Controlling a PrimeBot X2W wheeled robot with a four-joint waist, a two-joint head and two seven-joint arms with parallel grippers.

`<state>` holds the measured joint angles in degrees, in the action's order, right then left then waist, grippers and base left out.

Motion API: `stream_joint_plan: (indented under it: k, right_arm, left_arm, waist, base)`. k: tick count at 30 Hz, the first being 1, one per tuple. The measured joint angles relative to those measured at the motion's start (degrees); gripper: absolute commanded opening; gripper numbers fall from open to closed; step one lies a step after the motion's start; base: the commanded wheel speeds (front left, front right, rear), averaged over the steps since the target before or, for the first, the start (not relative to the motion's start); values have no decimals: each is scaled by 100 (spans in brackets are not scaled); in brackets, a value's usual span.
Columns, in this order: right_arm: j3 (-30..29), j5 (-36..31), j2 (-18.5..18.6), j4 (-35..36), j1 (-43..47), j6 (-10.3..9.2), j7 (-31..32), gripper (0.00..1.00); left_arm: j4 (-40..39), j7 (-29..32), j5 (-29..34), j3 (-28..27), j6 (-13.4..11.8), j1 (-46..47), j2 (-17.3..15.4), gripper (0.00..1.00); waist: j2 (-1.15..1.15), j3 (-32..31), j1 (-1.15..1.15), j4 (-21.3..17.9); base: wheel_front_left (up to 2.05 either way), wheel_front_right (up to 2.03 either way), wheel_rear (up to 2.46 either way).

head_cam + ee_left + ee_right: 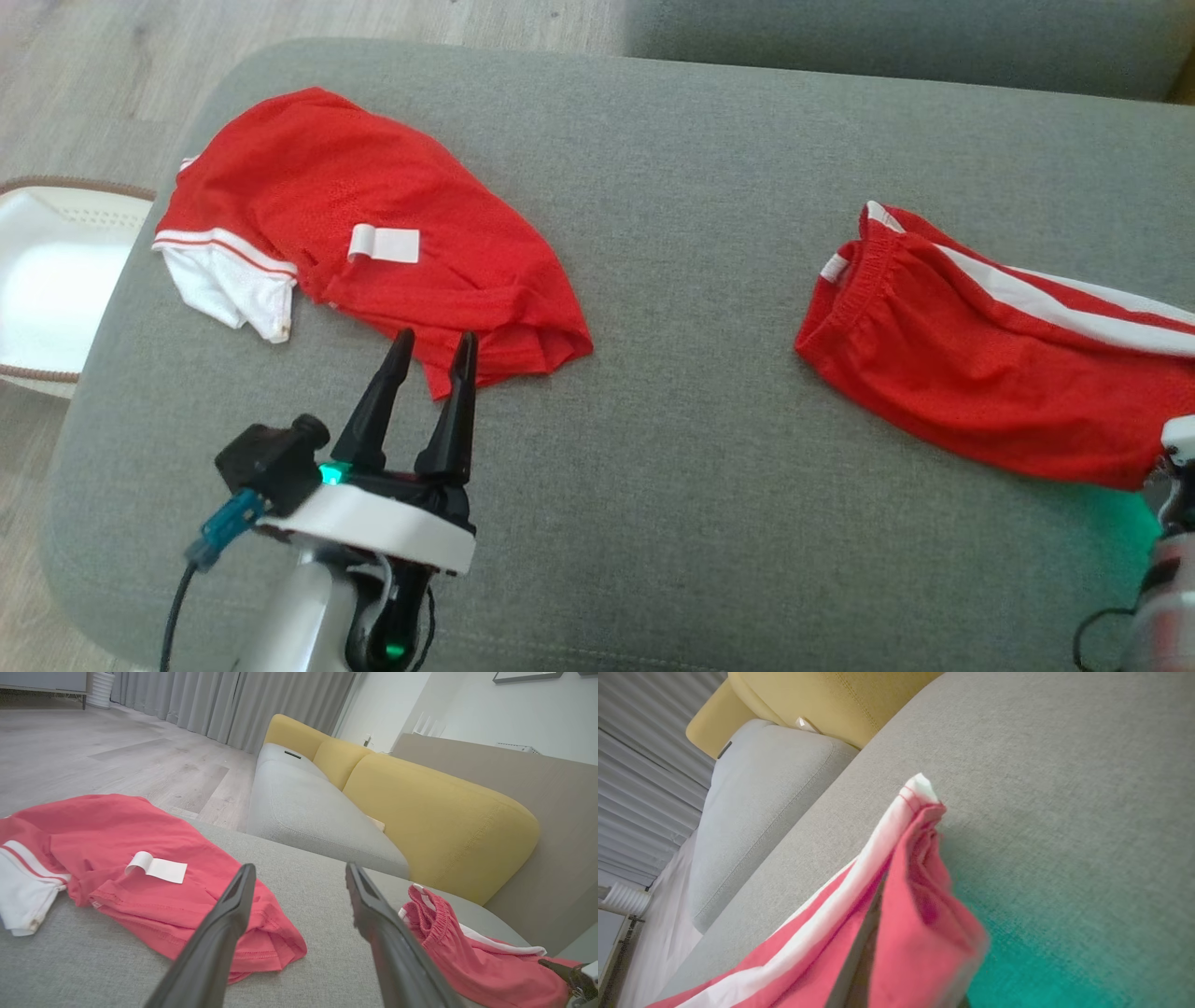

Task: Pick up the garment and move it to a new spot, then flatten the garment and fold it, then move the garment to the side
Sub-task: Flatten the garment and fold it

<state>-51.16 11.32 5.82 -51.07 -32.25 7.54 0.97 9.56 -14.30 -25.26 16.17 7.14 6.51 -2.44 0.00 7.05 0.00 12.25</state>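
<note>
Two red garments lie on the grey cushion (pixel 672 233). At the right are red shorts (pixel 971 373) with a white side stripe and a gathered waistband. My right gripper (pixel 1172 457) is at their near right corner, shut on the shorts. In the right wrist view the cloth (pixel 920 914) drapes over the right gripper (pixel 866 956) and hides most of its fingers. A crumpled red shirt (pixel 373 233) with a white sleeve and white label lies at the left. My left gripper (pixel 436 338) stands open and empty just short of the shirt's near hem (pixel 261 952).
A white basket (pixel 47 280) stands on the wood floor left of the cushion. Beyond the cushion is a sofa with a grey seat (pixel 317 812) and yellow back cushions (pixel 420 802). Bare grey cushion separates the two garments.
</note>
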Motion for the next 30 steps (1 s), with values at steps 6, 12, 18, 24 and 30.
stream_joint_plan:
  k: [6,12,18,24,30]
  right_arm:
    - [378,63,-163,358,-10,0,2,0]
    - [1274,636,-237,760,-8,0,-32,0]
    - [2439,1366,-264,1255,147,0,-27,0]
    - [3571,2257,-283,1508,558,0,2,0]
    - [4191,2575,-286,1553,722,0,-111,0]
  left_arm:
    - [15,0,0,-4,0,-9,-1,100]
    - [93,0,1,-3,0,-10,-1,100]
    - [189,0,5,-34,0,-47,-2,100]
    - [220,0,-2,-24,0,-56,-2,100]
    - [221,0,-5,-11,0,-56,-2,100]
  waist:
    - [0,-39,0,-30]
    - [0,-167,0,-46]
    - [0,-298,0,18]
    - [0,-339,0,158]
    - [0,-312,0,338]
  base:
    - [0,0,0]
    - [0,0,0]
    - [0,0,0]
    - [0,0,0]
    - [0,0,0]
